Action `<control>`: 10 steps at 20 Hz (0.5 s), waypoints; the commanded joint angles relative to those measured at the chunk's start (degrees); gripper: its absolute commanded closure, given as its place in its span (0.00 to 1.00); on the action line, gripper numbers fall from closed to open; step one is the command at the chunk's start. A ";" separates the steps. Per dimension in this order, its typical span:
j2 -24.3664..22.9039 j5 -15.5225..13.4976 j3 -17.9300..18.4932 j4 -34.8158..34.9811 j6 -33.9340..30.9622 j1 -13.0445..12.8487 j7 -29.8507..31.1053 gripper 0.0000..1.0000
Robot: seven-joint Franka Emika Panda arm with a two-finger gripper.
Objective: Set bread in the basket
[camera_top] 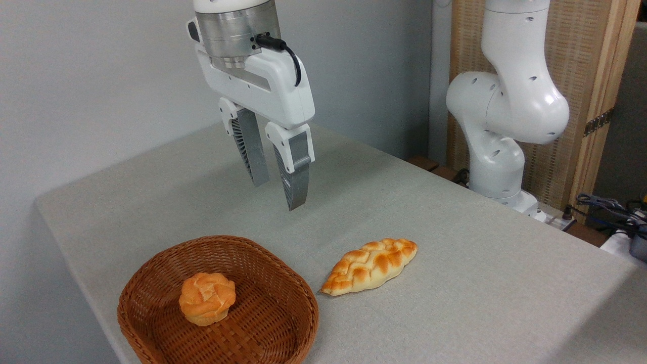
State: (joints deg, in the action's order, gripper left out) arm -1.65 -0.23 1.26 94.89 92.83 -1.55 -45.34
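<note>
Two baked items sit on the grey table [455, 263]: the braided bread [370, 266] lies flat on the cloth just right of the basket [283, 328], outside its rim, and a round orange bun [206, 298] rests inside the basket. Above and farther back, the gripper [279, 193] hangs in the air, fingers fully parted and holding nothing, well apart from the loaf.

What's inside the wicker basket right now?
One small round orange knotted bun sits in the basket, left of centre. The rest of the woven floor is bare. The braided loaf lies outside on the table. The near rim is cut off by the frame.
</note>
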 commanded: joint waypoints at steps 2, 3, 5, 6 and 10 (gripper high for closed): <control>-1.42 -1.09 1.11 1.87 -0.81 -0.30 0.60 0.00; -1.42 -1.09 1.11 2.22 -0.81 -0.30 0.60 0.00; -2.04 -0.56 1.11 4.24 -0.63 -0.30 0.43 0.00; -3.17 -0.04 1.20 6.95 0.33 -0.30 -0.01 0.00; -9.05 2.07 1.20 20.02 8.83 -0.30 -4.12 0.00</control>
State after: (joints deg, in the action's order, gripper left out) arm -3.48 0.01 1.80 101.74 94.32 -1.52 -45.83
